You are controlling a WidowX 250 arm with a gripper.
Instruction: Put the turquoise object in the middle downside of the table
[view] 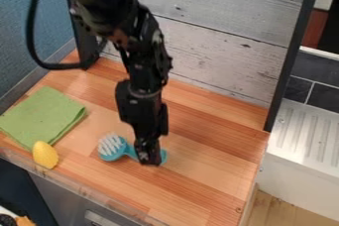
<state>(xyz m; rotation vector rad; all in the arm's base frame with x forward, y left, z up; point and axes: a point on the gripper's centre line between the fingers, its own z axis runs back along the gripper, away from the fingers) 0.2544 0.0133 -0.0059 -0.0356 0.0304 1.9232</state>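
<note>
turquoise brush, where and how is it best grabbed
Probably by the slim handle, from above, closing across its narrow width. The brush lies along the table, and its handle runs clear of the wider, bristly head. The end effector is at the handle.

The pincer (148, 161) hides part of the turquoise brush (114, 154).

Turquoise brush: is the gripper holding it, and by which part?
Can't be told. The gripper is down over the handle of the turquoise brush, short of the handle's far end, but hides any grip.
</note>
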